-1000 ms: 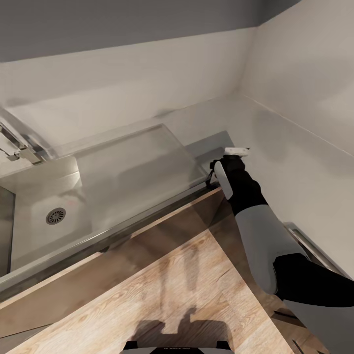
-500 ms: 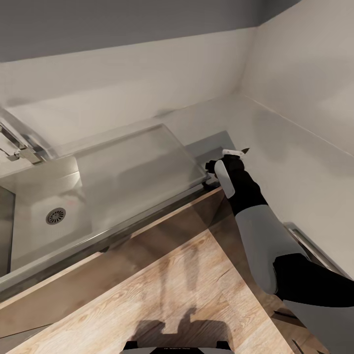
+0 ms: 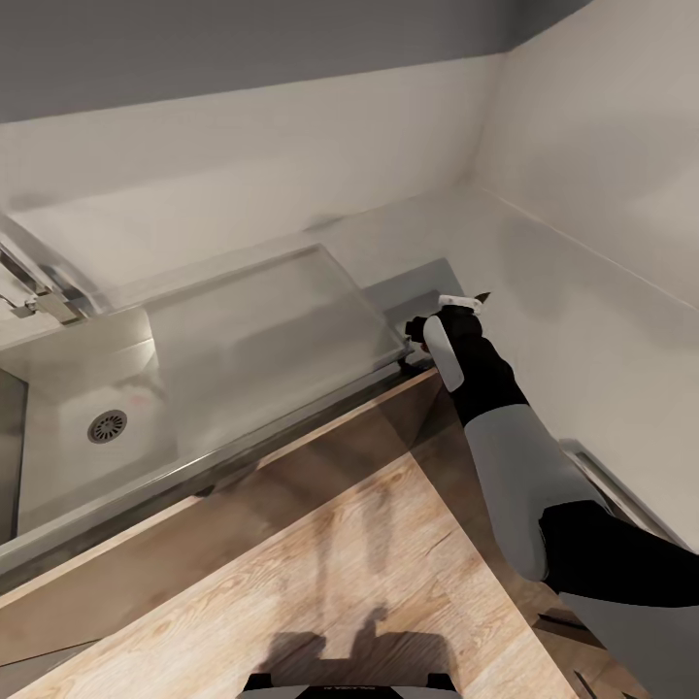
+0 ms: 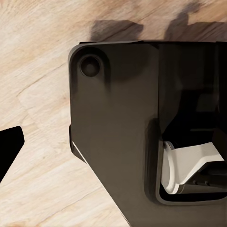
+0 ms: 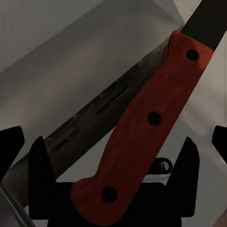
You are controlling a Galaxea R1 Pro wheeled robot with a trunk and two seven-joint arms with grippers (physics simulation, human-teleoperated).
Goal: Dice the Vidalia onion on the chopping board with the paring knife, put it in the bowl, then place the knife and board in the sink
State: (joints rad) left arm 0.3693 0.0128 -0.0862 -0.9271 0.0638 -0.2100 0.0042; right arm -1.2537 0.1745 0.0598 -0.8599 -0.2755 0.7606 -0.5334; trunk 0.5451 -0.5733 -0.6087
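Grey-white forearm (image 3: 510, 476), black wrist (image 3: 482, 369)

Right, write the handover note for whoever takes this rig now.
Right gripper: open around the knife handle, not gripping it, at the right end of the sink, over the countertop edge.
Left gripper: cannot tell its state; its camera faces the robot's base and the wood floor.
Sink basin holds nothing visible around the drain.
Left to do: put the knife into the sink. Onion, bowl and board can't be judged from here.
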